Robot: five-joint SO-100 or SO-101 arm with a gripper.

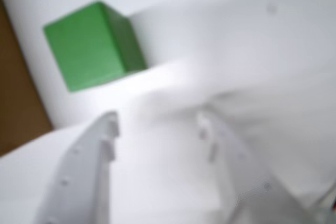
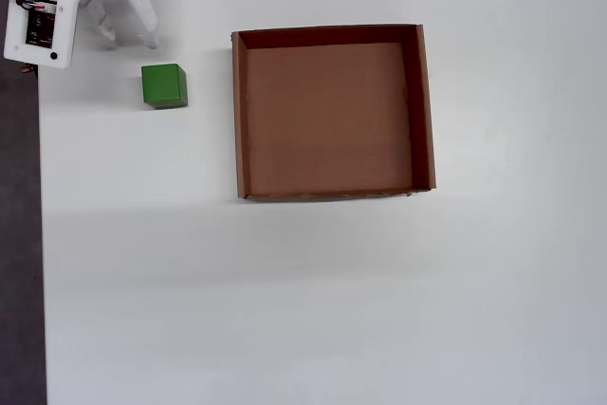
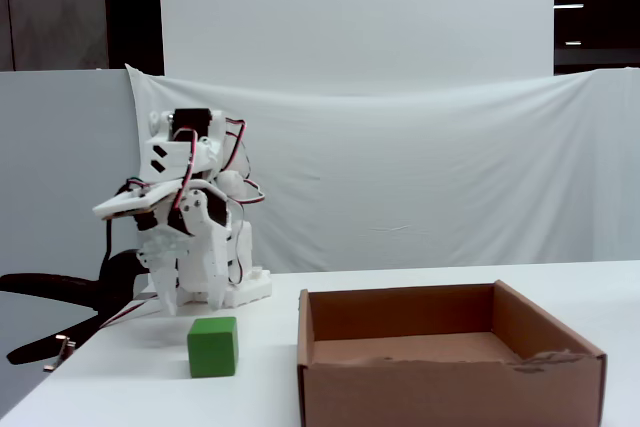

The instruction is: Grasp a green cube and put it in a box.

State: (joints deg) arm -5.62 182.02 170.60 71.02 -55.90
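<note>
Nearest the fixed camera, the large shallow brown cardboard box (image 3: 450,372) is sitting empty on the white counter (image 3: 120,387), open side up. In the overhead view the box (image 2: 422,106) is taking up the upper middle of the counter, well clear of every edge.

Just left of the box in the fixed view, the small bright green matte cube (image 3: 213,346) is resting flat on the counter, apart from the box wall. Overhead, the cube (image 2: 164,85) is lying near the counter's top-left corner, between the left edge and the box.

Behind the cube, the white two-finger gripper (image 3: 185,295) is hanging tips-down, empty, jaws spread wide. Overhead, the gripper (image 2: 129,37) is hovering just beside the cube toward the top-left corner, not touching it. The wrist view is blurred, but both fingers are showing parted, with the cube (image 1: 92,45) sitting beyond and left of the gap and a strip of the brown box at the left edge of the view.

Step in hand: approaching for the grasp; nothing is being held. The next move is probably calling for shifting the tips over the cube, lowering so the fingers are straddling it, then closing.
</note>
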